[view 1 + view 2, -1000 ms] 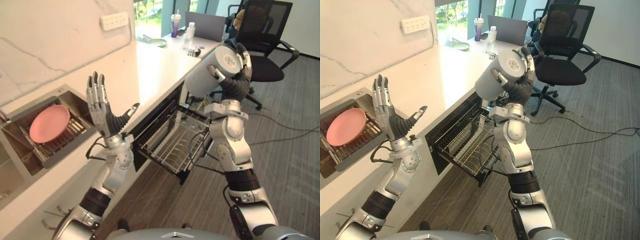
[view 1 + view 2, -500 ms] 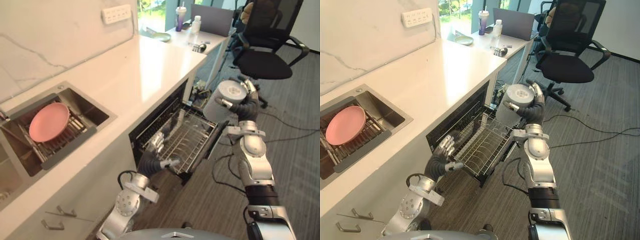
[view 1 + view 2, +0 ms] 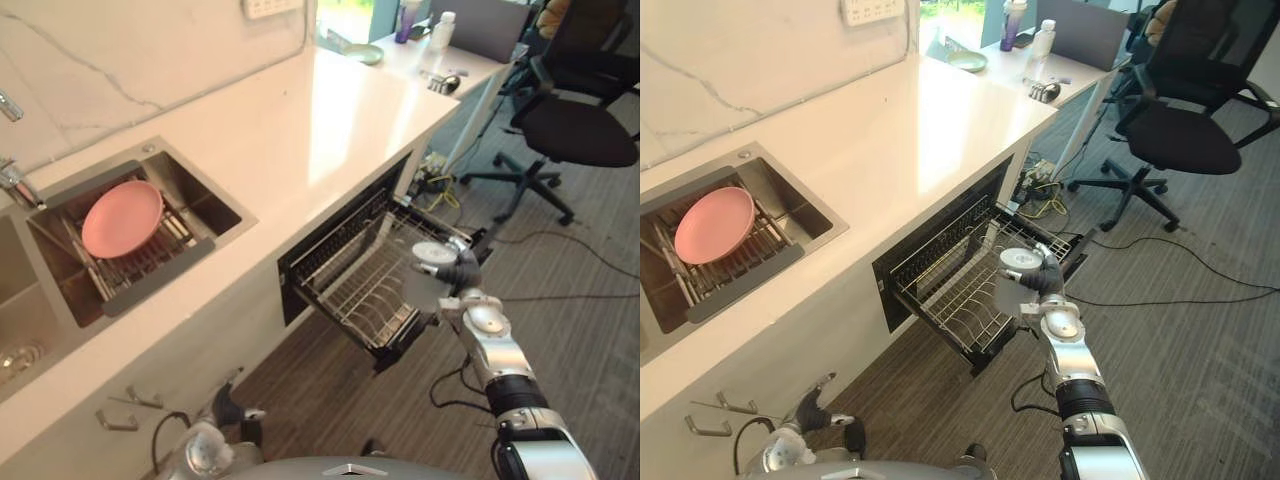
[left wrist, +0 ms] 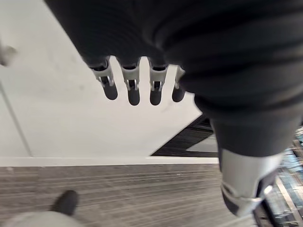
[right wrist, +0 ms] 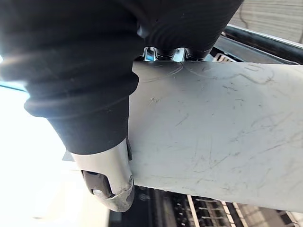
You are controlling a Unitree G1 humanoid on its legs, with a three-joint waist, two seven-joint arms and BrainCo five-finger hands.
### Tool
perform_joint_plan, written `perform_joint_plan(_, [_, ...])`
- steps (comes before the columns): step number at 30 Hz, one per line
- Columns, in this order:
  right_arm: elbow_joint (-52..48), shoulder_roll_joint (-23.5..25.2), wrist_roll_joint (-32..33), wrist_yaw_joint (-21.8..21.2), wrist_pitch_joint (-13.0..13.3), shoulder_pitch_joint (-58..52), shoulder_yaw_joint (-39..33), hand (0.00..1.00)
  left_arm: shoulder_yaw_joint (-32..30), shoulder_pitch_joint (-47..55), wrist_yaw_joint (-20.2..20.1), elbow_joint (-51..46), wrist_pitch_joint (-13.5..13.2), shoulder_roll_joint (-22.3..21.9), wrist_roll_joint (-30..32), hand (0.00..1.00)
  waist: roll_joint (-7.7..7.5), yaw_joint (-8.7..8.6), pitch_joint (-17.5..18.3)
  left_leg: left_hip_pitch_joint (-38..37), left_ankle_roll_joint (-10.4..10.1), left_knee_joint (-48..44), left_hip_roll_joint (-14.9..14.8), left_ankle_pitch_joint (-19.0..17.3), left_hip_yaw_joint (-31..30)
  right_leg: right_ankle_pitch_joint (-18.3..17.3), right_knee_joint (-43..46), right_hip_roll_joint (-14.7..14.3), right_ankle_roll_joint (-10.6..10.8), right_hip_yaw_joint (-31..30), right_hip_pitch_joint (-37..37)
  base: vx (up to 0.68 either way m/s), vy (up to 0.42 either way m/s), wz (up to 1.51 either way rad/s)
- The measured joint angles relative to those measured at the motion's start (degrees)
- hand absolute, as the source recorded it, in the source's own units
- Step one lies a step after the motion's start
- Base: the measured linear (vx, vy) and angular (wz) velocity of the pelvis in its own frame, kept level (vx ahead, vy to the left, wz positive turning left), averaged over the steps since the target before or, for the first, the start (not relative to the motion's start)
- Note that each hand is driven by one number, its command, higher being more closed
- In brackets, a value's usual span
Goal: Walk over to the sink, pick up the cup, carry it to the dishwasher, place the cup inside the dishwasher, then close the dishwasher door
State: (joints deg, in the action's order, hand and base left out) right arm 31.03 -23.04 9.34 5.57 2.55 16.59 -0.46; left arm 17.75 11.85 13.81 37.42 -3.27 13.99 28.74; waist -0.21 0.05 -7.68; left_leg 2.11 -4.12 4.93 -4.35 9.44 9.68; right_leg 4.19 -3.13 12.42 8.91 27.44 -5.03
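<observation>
At the outer edge of the wire rack (image 3: 352,287) pulled out from the black dishwasher (image 3: 287,290), the right hand (image 3: 462,272), curled round the tall light-grey cup (image 3: 422,283), has come down from high, so placing seems near; the left hand (image 4: 133,84) has dropped low, fingers loosely straight.

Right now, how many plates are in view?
2: a round pink plate propped in the steel sink, and a pale green plate on the far desk by the white bottle. More may be hidden.
</observation>
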Motion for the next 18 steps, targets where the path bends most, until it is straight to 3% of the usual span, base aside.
perform_joint_plan(4, [4.3, -2.4, -5.2, 0.9, 1.1, 6.5, 0.1, 1.00, -3.2, 0.1, 4.3, 4.7, 3.7, 0.3, 1.2, 0.00, 1.40, 0.71, -4.3, 4.3, 1.1, -0.4, 1.0, 1.1, -0.6, 1.5, -0.3, 0.7, -0.1, 0.3, 3.8, -0.04, 0.065, 0.08])
perform_joint_plan(9, [8.5, -7.3, -5.0, 0.9, 2.3, 15.5, 0.2, 1.00, -4.9, -0.7, 8.0, 9.4, 7.9, 0.4, 0.5, 0.00, 1.77, 2.55, -10.9, 7.2, 2.0, -0.4, 1.8, 2.5, -1.8, 3.6, -1.3, 1.1, 0.2, 1.4, 5.5, -0.04, 0.031, 0.13])
perform_joint_plan(12, [10.3, -8.1, -4.2, 1.3, 3.8, 18.4, 0.3, 1.00, -6.5, -0.4, 9.0, 11.4, 8.9, -0.1, -2.3, 0.00, 2.19, 3.69, -13.4, 9.1, 2.2, -0.4, 2.1, 3.0, -2.6, 3.6, -0.8, 1.3, 0.0, 1.7, 7.0, -0.04, 0.009, 0.15])
perform_joint_plan(15, [12.7, -9.7, -2.4, 2.7, 4.3, 21.5, 0.3, 1.00, -6.5, -0.6, 10.1, 11.5, 8.3, -1.2, -4.0, 0.00, 3.96, 3.73, -16.5, 10.6, 2.5, -0.4, 2.8, 3.8, -4.8, 3.5, -0.3, 1.7, -0.2, 3.4, 7.5, -0.06, 0.009, 0.33])
perform_joint_plan(18, [16.0, -10.4, -1.9, 3.4, 4.8, 23.2, 0.3, 1.00, -6.4, -0.6, 10.1, 11.5, 8.2, -2.3, -6.2, 0.00, 5.38, 5.24, -18.1, 11.8, 2.6, -0.4, 3.0, 4.2, -5.3, 2.3, 2.7, 2.5, -0.1, 3.4, 9.2, -0.04, -0.006, 0.11])
